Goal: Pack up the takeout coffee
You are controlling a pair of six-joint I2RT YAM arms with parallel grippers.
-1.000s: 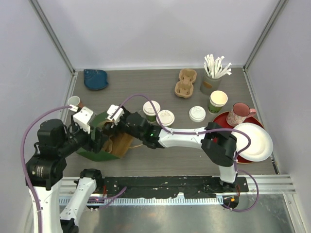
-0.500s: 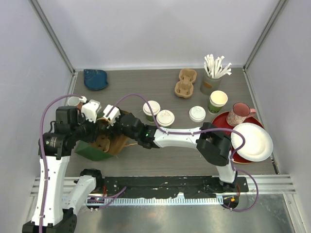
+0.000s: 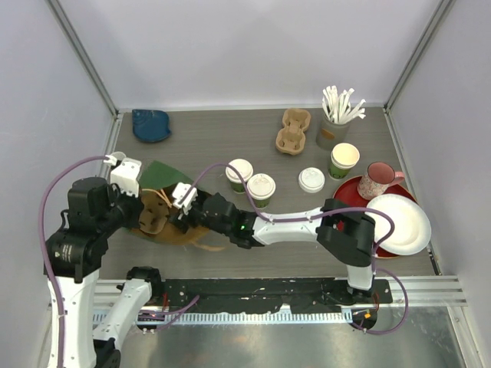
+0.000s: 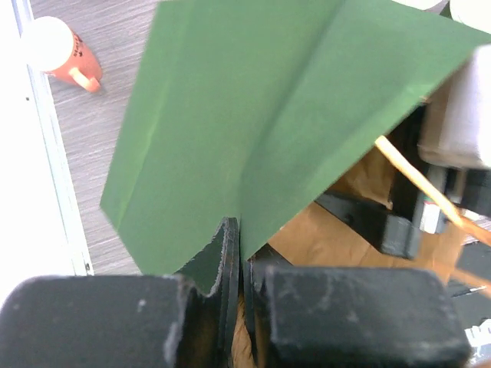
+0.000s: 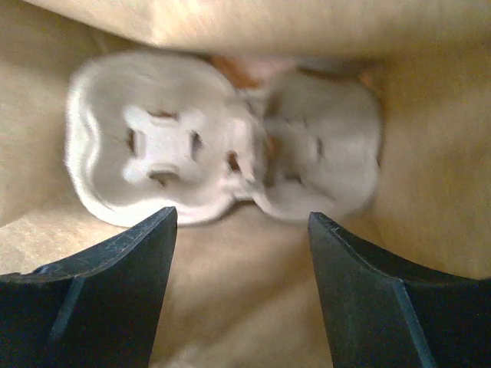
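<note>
Pinching green bag [image 4: 253, 115] | left gripper [image 4: 239, 259] clamped | orange cup [image 4: 65, 52] print illegible

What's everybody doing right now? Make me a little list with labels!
left gripper: shut on the edge of the green bag
right gripper: open, inside the bag, above a cup tray
coffee cups: two, lids on, standing on the table outside the bag
packed yet: no
</note>
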